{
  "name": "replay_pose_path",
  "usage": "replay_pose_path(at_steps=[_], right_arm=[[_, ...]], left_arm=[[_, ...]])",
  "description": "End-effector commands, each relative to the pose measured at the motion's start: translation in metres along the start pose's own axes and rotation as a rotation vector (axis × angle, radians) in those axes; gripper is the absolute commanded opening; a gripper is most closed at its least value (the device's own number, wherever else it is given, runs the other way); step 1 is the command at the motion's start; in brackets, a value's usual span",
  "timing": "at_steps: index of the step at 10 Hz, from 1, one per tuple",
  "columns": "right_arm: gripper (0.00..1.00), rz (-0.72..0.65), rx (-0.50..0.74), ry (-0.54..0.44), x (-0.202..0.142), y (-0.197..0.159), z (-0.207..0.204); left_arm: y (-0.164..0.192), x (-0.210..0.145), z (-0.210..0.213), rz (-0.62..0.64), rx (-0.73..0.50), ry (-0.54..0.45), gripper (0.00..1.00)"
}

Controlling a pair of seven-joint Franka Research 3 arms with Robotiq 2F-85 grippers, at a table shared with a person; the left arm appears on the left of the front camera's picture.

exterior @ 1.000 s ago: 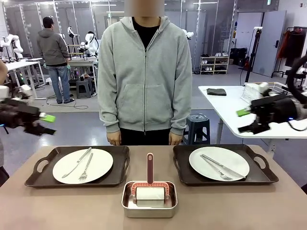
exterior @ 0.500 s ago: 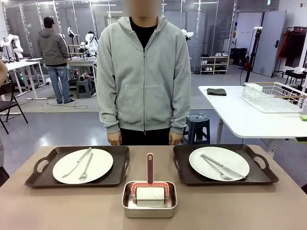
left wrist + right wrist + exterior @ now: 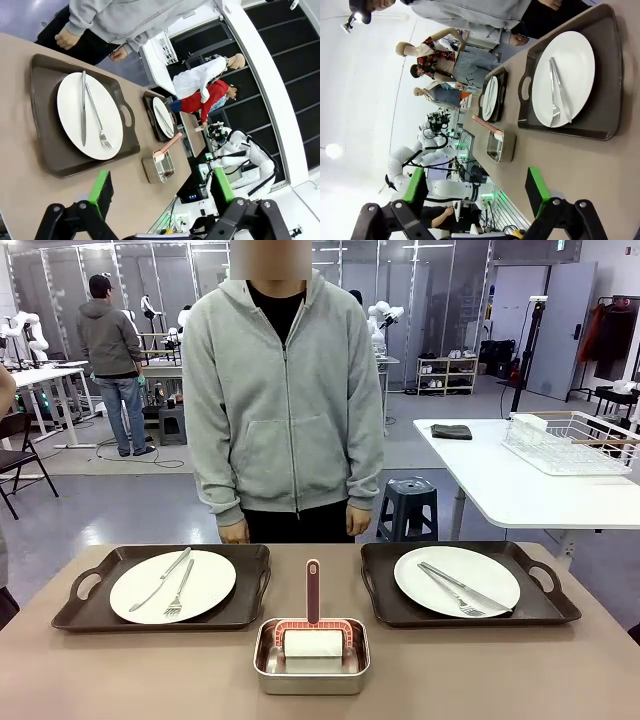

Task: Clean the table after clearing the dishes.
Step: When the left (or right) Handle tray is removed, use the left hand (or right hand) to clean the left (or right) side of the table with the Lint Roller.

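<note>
On the tan table stand two dark brown trays. The left tray holds a white plate with a knife and fork. The right tray carries a second plate with cutlery. My left gripper hangs open and empty above the table's end, and the nearer plate lies beyond it. My right gripper is open and empty too, off the other end, with its nearer plate ahead.
A shiny metal pan at the front middle holds a white roller with a pink handle. A person in a grey hoodie stands at the far edge. A white table with a wire rack is at the right.
Both arms, seen at the left and right edges a second ago, have pulled back out of the front view. The person has shifted slightly to the left.
</note>
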State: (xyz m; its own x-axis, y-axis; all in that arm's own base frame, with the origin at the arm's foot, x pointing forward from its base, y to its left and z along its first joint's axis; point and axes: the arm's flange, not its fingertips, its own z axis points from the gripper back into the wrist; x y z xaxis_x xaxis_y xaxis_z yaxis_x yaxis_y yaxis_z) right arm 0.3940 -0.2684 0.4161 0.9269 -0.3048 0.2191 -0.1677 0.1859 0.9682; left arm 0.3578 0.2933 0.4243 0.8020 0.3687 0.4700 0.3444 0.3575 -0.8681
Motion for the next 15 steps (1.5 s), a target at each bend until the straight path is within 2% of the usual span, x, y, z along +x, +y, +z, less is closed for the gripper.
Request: replay_pose_path(at_steps=[1,15], right_arm=[[1.00,-0.007,0.000,-0.005,-0.0011,-0.0009,0.0027],[1.00,-0.007,0.000,-0.005,-0.0011,-0.0009,0.0027]], left_arm=[[0.0008,-0.0036,0.0076,0.007,0.000,-0.007,1.00],[0.0008,-0.0036,0.0076,0.007,0.000,-0.007,1.00]])
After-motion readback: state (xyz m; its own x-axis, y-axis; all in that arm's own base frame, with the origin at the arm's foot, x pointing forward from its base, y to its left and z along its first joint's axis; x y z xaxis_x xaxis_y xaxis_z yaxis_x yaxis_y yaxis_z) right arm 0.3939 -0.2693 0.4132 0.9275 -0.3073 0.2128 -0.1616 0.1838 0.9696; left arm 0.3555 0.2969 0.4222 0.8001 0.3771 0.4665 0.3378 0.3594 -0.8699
